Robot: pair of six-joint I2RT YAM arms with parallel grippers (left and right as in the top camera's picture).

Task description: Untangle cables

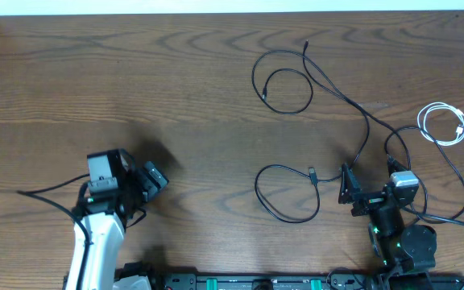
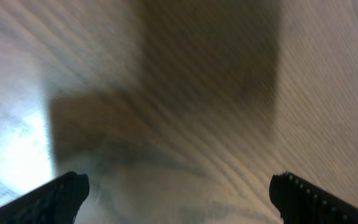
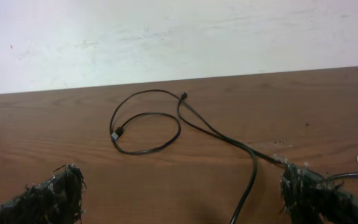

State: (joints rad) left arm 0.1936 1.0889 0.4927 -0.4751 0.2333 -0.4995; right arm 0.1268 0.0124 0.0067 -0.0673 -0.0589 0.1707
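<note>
right claw [image 1: 345, 184] and left claw [image 1: 155, 178] gape apart; black cables [image 3: 247, 149] run diagonally far-left to near-right, white cable [image 1: 461, 129] coiled.

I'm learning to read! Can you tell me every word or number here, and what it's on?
None can be read. The table, black cables, white cable, left arm and right arm show no letters or numbers. The bar at the near edge has green lights; any marks there are too small to tell.

Black cables [image 1: 353, 105], white cable [image 1: 445, 125]
</note>
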